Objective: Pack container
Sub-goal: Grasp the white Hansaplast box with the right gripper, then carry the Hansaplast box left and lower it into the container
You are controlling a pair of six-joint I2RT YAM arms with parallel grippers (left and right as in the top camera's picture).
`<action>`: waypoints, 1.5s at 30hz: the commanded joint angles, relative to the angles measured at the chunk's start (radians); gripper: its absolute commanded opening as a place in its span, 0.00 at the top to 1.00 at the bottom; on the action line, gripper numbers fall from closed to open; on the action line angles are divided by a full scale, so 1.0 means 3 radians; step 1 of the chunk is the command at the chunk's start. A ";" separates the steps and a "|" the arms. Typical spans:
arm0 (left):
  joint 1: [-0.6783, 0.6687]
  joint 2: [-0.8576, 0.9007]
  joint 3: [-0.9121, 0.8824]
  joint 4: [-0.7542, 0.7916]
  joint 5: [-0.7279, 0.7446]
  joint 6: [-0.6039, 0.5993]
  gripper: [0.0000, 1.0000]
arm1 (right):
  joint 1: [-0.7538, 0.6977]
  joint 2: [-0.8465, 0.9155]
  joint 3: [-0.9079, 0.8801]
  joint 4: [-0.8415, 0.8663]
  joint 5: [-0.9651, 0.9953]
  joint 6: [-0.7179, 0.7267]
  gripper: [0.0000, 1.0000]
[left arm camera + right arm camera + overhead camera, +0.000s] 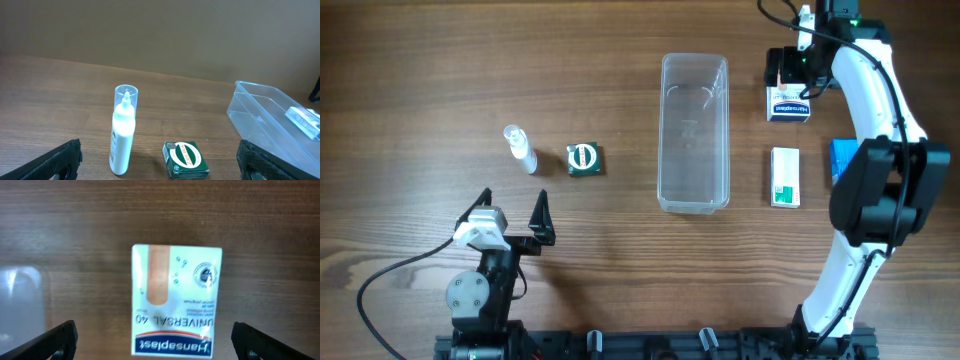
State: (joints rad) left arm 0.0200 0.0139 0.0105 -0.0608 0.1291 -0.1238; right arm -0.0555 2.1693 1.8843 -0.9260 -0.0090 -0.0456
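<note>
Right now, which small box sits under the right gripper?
The white Hansaplast plaster box, directly below the open right gripper. The white-and-green box lies nearer the robot; the dark green box sits left of the container.

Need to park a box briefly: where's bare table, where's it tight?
Free: the strip between the green box and the container, and the wood left of the bottle. Tight: right of the container, where the plaster box, white-green box and blue box cluster.
</note>
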 commanded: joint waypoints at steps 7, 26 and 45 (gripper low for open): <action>0.0024 -0.0022 -0.0017 -0.0013 0.0014 0.0051 0.00 | -0.0015 0.0309 0.0062 0.0038 0.0216 0.0062 0.00; 0.0024 -0.0022 -0.0017 -0.0013 0.0014 0.0051 0.00 | -0.0017 0.0450 -0.0121 0.0175 0.0355 0.0062 0.00; 0.0024 -0.0022 -0.0017 -0.0013 0.0015 0.0051 0.00 | -0.0015 0.0566 -0.0137 0.0206 0.0277 0.0064 0.00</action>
State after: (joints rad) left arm 0.0200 0.0139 0.0105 -0.0608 0.1291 -0.1238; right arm -0.0559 2.3116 1.8542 -0.8730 0.0795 -0.0456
